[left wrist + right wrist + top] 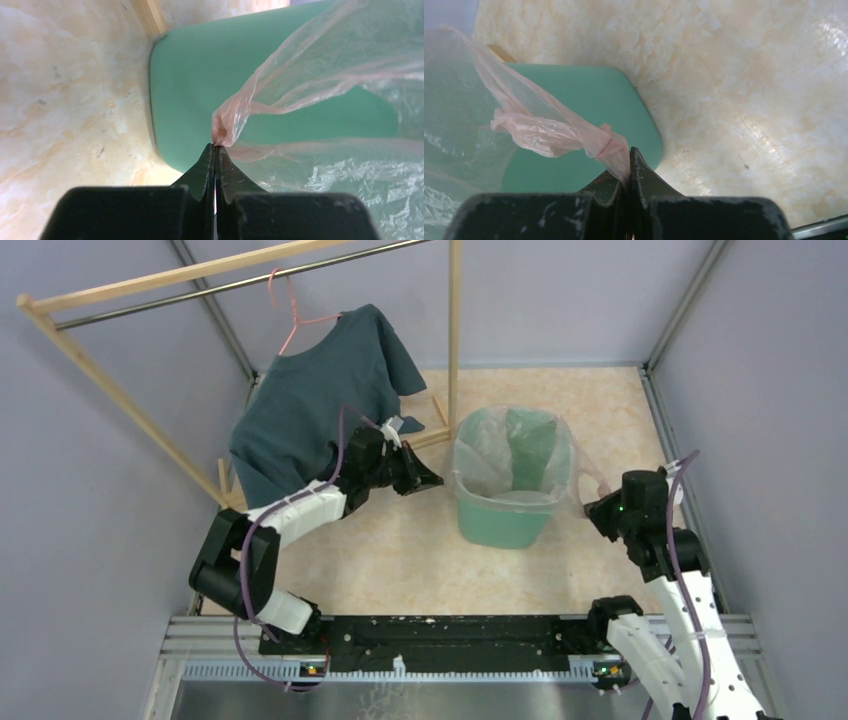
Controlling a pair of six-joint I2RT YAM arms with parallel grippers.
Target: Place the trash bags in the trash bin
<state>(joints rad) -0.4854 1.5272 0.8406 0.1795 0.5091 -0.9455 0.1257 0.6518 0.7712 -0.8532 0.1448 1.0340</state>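
Bag [482, 452] lines the bin [500, 522].
Flanking it, left gripper [216, 150] and right gripper [628, 161] pinch bag handles; tucking's left.

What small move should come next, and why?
Probably stretch the bag outward and down over the bin rim: the left gripper and right gripper each pinch a handle, and its body already hangs inside.

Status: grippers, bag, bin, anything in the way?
Both shut: left gripper on one trash bag handle, right gripper on the other. Bag lines trash bin, draped over rim. Nothing blocking; teal shirt hangs clear.
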